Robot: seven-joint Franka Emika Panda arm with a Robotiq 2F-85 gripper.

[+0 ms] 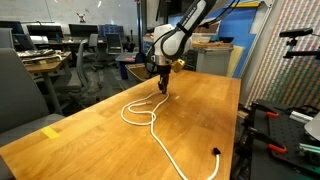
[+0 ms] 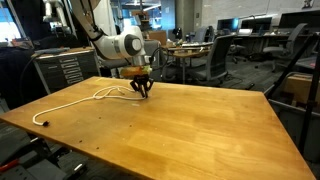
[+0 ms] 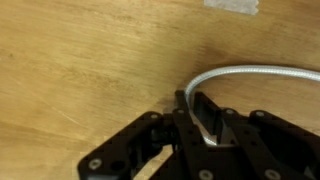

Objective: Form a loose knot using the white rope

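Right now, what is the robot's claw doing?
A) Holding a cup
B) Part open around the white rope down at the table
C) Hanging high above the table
B: the wrist view shows the gripper part open around the white rope, low over the wooden table.

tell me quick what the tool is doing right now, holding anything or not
tool: part open around the white rope, not holding it, down at the wooden table

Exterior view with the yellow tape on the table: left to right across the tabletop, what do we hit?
yellow tape → loops of the white rope → gripper → the rope's dark-tipped free end
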